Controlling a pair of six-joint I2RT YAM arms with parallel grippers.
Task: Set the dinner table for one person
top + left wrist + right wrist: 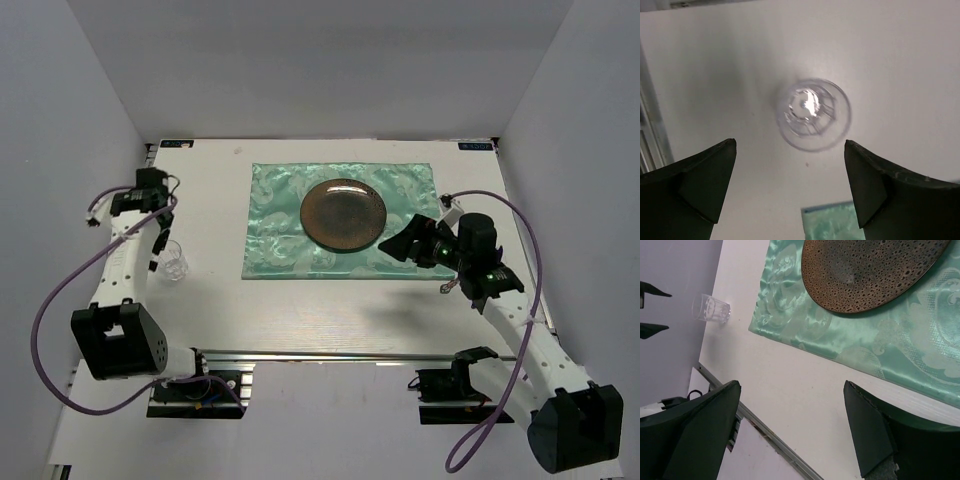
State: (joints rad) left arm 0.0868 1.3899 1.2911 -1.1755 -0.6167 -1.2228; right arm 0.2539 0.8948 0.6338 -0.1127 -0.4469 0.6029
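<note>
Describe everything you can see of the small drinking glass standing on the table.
The glass is a small clear tumbler, seemingly of glass, with a thick patterned base and a round open rim. It looks empty and stands upright on the white table, left of the green placemat and apart from it. Only the table touches it; the open left gripper hangs above it.

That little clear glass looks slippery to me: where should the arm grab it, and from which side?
Around its round side wall, coming straight down from above. The glass stands upright and alone on the dinner table, and the open left gripper hangs over it, probably wide enough to straddle it.
</note>
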